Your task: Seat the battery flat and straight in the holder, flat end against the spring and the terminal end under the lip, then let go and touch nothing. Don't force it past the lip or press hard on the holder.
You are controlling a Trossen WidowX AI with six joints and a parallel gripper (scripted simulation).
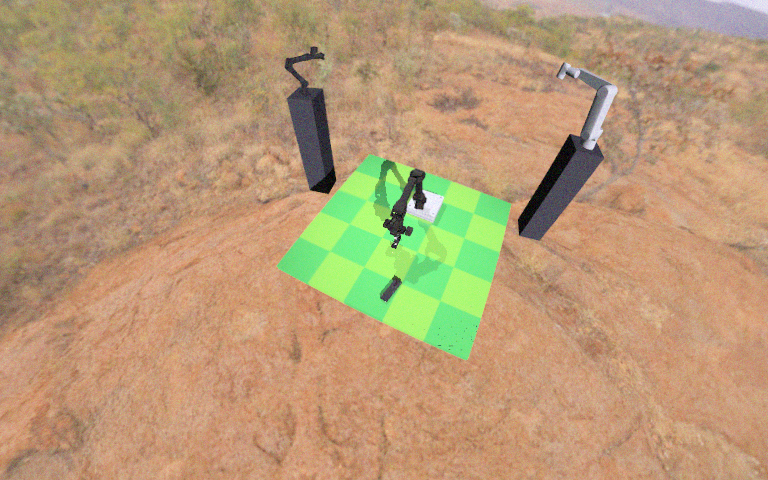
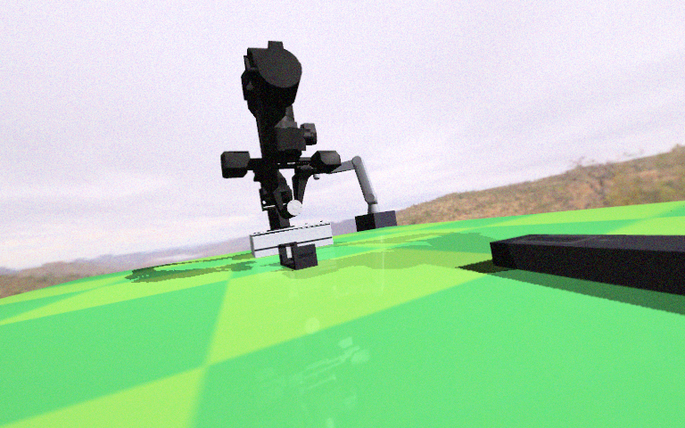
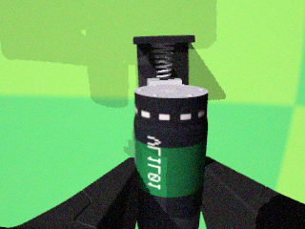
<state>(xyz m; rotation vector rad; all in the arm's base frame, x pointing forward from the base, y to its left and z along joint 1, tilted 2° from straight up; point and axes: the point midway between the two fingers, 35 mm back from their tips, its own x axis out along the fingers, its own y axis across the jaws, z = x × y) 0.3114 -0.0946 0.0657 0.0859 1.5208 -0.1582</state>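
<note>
Pincer [image 3: 167, 217]: you have it clamped on the battery, one dark finger [image 3: 83, 217] on each side of the lower body.
Battery [image 3: 171, 172]: you will find it between the fingers, clear of the bench, its long axis pointing straight ahead of the pincer. It is dark with a green band, white lettering and a dashed white ring near the far end; the far end cap is pale.
Holder [image 3: 163, 64]: look just beyond the far end of the battery, in line with it. It is a dark open frame; its coil spring [image 3: 163, 64] shows directly past the pale end cap. You cannot tell from the wrist view whether cap and spring touch.
Holder, exterior view [image 2: 298, 255]: it sits on the bench below and slightly in front of the pincer; the battery end [image 2: 294, 207] shows as a pale disc above it, apart from it.
Bench [image 1: 339, 266]: green chequered surface under the pincer.
Base plate [image 1: 428, 206]: white, behind the pincer at the arm's foot.
Black block [image 1: 390, 288]: lies on the bench well ahead of the pincer.
</note>
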